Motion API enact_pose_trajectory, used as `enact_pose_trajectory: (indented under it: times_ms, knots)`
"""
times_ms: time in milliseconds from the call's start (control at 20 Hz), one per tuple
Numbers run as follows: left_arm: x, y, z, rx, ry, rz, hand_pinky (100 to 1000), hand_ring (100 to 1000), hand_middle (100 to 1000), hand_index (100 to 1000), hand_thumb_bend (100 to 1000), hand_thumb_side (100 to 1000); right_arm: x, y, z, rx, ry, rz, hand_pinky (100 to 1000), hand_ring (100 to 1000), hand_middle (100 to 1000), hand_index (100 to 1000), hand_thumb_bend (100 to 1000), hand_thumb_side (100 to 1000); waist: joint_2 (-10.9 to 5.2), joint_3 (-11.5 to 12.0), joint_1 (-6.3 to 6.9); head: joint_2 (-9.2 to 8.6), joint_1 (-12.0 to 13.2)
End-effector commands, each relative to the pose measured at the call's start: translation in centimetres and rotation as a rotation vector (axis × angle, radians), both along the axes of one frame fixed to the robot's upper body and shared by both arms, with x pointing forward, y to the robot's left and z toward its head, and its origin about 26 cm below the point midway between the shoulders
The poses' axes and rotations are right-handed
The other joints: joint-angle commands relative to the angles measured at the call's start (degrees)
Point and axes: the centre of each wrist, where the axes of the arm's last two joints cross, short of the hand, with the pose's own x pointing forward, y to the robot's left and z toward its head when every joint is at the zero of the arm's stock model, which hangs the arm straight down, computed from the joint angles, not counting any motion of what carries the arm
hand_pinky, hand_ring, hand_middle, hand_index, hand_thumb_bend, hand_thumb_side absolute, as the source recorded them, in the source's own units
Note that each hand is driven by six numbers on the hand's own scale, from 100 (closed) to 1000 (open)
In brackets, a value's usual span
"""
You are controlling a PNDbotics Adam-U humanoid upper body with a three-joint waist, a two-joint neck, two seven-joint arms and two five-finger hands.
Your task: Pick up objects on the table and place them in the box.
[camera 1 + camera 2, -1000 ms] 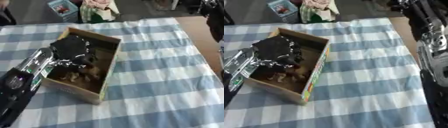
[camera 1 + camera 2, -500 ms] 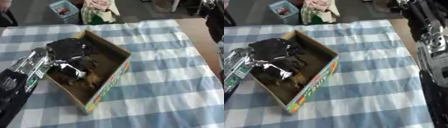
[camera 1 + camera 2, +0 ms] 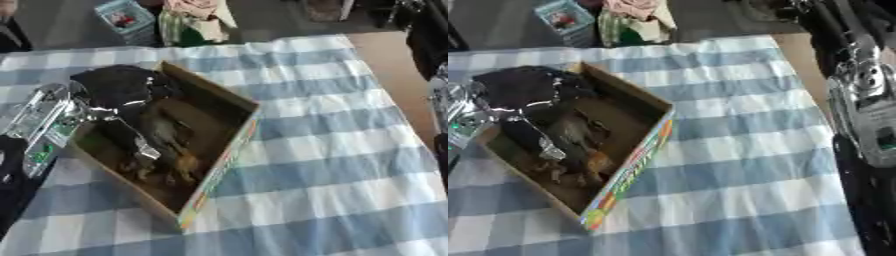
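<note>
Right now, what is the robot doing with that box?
The robot's left hand is reaching down into the open cardboard box on the blue checked tablecloth. Its black fingers dip inside, among some brownish things on the box floor that are too blurry to name. Whether the hand is holding anything cannot be seen. The right arm hangs at the table's right edge, its hand partly in sight.

The box (image 3: 223,150) sits on the table's (image 3: 332,150) left half, the left robot hand (image 3: 118,90) inside it.
</note>
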Motion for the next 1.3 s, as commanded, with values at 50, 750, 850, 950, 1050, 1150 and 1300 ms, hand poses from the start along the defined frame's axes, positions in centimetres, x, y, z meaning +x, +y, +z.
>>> enact_pose_trajectory:
  times_ms: [50, 750, 850, 950, 1050, 1150, 1300]
  knots:
    - [-0.7, 1.0, 2.4, -0.040, -0.046, -0.004, 803, 937, 878, 955, 822, 1000, -0.6, -0.1, 1.0, -0.002, -0.038, -0.007, 807, 736, 532, 812, 100, 704, -1.61, 0.12, -0.03, 0.39, -0.41]
    - [-5.2, 1.8, 7.6, -0.332, -0.207, -0.152, 657, 792, 779, 871, 417, 925, -0.7, -0.1, 0.9, 0.001, -0.041, -0.014, 806, 737, 533, 813, 100, 674, -2.66, 1.20, -0.21, 1.54, -1.14]
    - [-6.3, 2.3, 8.5, -0.420, -0.249, -0.168, 605, 739, 742, 836, 294, 858, -0.7, -0.1, 1.0, -0.001, -0.051, -0.016, 805, 737, 534, 813, 100, 658, -2.96, 1.63, -0.33, 1.92, -1.34]
    - [-7.5, 3.2, 9.2, -0.506, -0.290, -0.176, 560, 694, 705, 804, 149, 809, -0.7, -0.1, 1.1, -0.003, -0.058, -0.018, 804, 737, 535, 813, 100, 647, -3.32, 2.18, -0.43, 2.42, -1.52]
    - [-8.7, 4.2, 9.5, -0.589, -0.325, -0.177, 528, 661, 680, 795, 100, 796, -0.7, -0.1, 1.0, -0.005, -0.062, -0.020, 804, 738, 535, 813, 100, 644, -3.66, 2.76, -0.48, 2.96, -1.56]
    - [-9.8, 5.0, 9.4, -0.669, -0.348, -0.175, 509, 637, 662, 791, 100, 826, -0.7, -0.1, 0.9, -0.004, -0.064, -0.022, 804, 738, 536, 814, 100, 644, -3.93, 3.53, -0.58, 3.44, -1.63]
    - [-11.2, 6.0, 8.5, -0.782, -0.355, -0.168, 494, 620, 646, 792, 100, 872, -0.8, 0.0, 0.9, 0.000, -0.070, -0.021, 804, 739, 537, 815, 100, 638, -4.25, 4.45, -0.73, 3.79, -1.51]
